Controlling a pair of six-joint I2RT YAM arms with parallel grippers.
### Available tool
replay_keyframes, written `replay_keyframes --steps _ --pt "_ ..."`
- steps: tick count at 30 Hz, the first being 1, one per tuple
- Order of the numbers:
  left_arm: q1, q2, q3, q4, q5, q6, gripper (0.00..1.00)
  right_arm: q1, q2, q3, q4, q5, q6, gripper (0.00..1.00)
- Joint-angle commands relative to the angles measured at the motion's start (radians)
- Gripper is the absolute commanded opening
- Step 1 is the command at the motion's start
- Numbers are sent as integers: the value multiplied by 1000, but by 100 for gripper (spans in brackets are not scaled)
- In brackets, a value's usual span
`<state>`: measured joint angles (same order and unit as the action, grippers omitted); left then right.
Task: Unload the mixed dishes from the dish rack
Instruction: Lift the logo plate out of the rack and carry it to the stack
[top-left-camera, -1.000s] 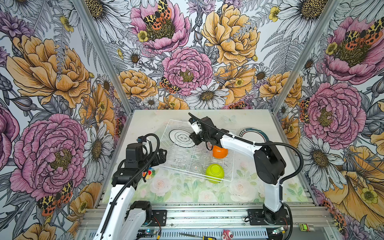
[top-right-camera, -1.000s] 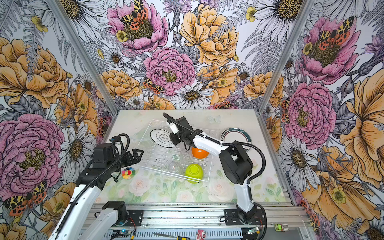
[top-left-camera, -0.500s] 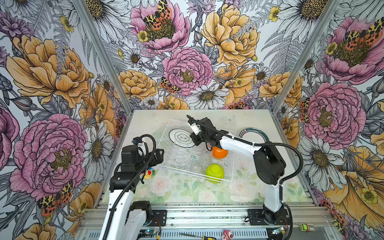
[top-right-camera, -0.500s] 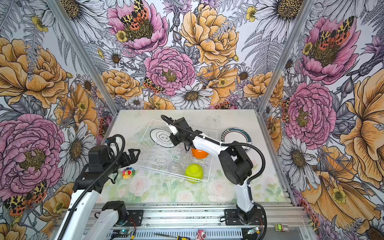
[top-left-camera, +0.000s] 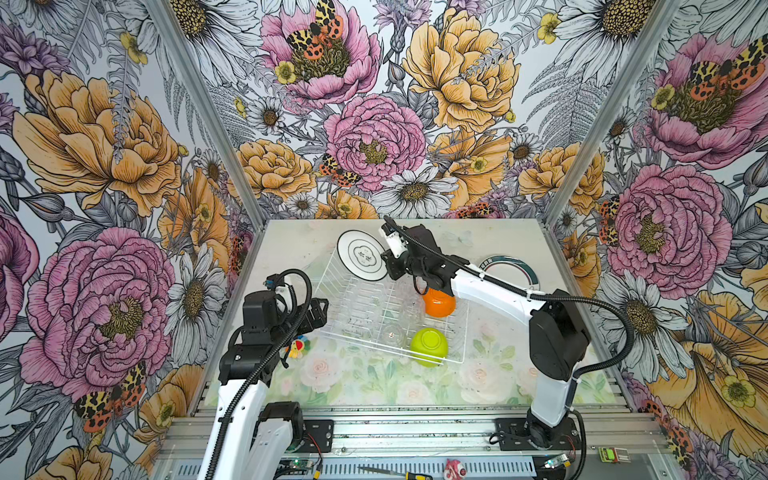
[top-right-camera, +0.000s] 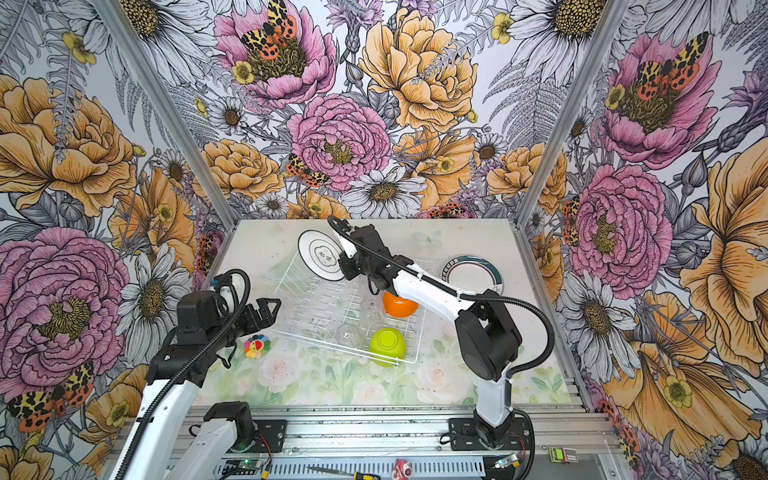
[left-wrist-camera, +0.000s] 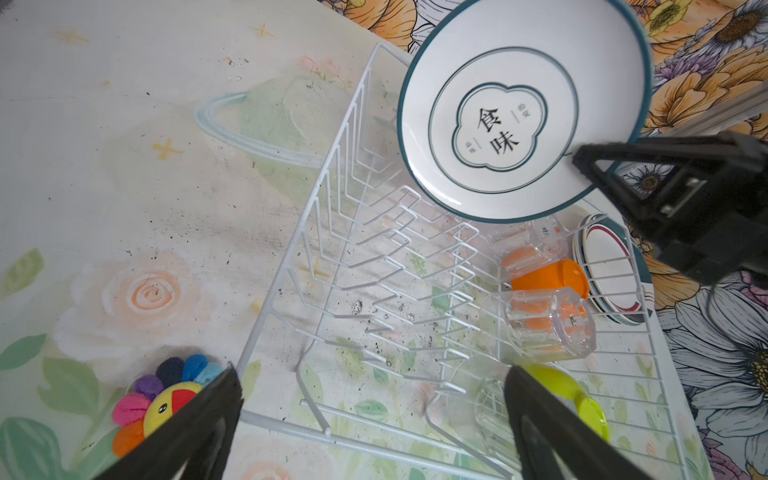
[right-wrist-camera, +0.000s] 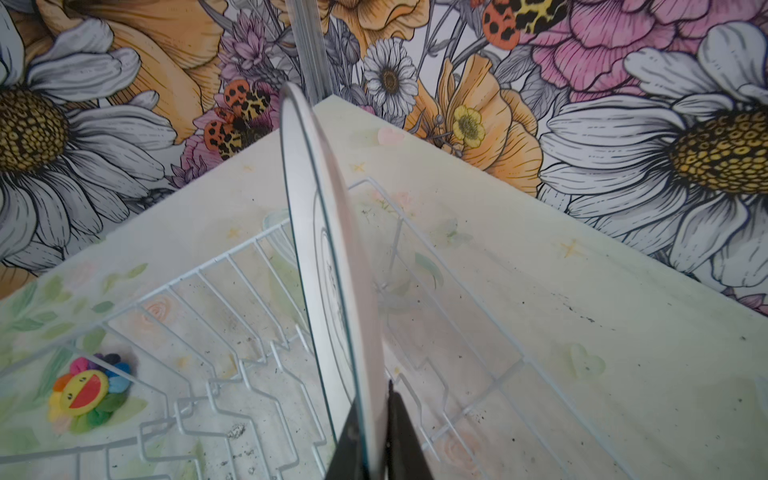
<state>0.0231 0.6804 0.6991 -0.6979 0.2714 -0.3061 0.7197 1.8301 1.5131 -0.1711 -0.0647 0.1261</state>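
Plate (right-wrist-camera: 332, 249), white with a teal rim and printed characters at its centre: pinched at the rim between the clenched jaws of the right gripper (right-wrist-camera: 370, 405), upright and edge-on in the right wrist view. Stands over the far left end of the dish rack (top-left-camera: 357, 303) in both top views (top-left-camera: 362, 254) (top-right-camera: 322, 253), printed face turned toward the left arm; whether the lower edge touches the prongs cannot be told.

Nothing between the jaws of the left gripper (left-wrist-camera: 370, 386), spread wide and hovering just beside the rack's near left corner. On the counter (top-left-camera: 498, 374) close by, a rainbow-petalled flower toy (top-left-camera: 297, 347).

Along the rack's right side, an orange bowl (top-left-camera: 438, 303) partly under the right arm, a lime-green bowl (top-left-camera: 429, 343) in the near right corner, and clear cups (left-wrist-camera: 548, 324) between and beside them. Outside the rack, on the counter just past its right wall, a stack of plates (top-left-camera: 509, 272) lying flat.
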Motion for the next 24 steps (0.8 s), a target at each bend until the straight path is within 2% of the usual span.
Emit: replay_keyframes --steps 1,6,11,17,24 --pt "10 -7 -12 31 21 1 99 -1 -104 -12 72 4 77 0" --pt "8 -3 -13 31 17 0 99 -31 -227 -121 137 44 162 0" --pt "8 1 -14 29 16 0 99 -116 -384 -292 222 73 317 0" --pt "5 7 -15 31 18 -1 99 -262 -572 -489 222 119 436 0" --pt "4 24 -15 31 20 -2 99 -487 -788 -731 219 137 625 0"
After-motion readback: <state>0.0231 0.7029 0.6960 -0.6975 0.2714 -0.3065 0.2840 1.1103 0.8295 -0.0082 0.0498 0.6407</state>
